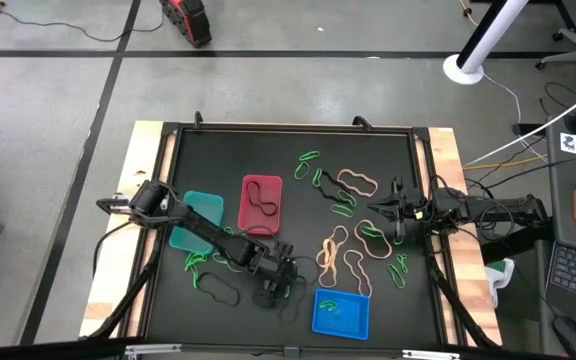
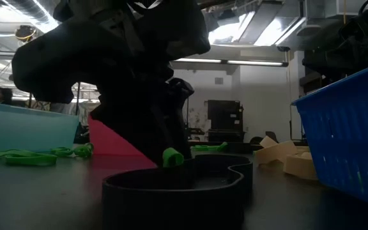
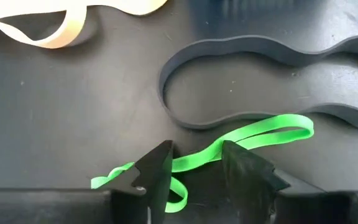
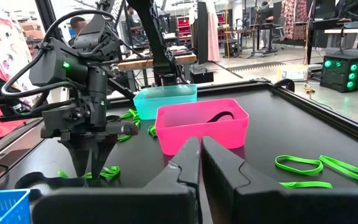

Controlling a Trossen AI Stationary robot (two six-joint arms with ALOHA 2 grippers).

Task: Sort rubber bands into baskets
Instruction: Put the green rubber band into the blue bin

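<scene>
My left hand, fingers apart, straddles a green rubber band beside a black band; my right hand waits, fingers together.

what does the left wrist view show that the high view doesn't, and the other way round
Only the left wrist view shows the left gripper straddling a green band on the mat, fingers apart, beside a black band.

Only the high view shows all three baskets, teal, red and blue, plus the right gripper waiting shut near the right edge.

Both show the left gripper low over the mat, with tan bands nearby.
</scene>
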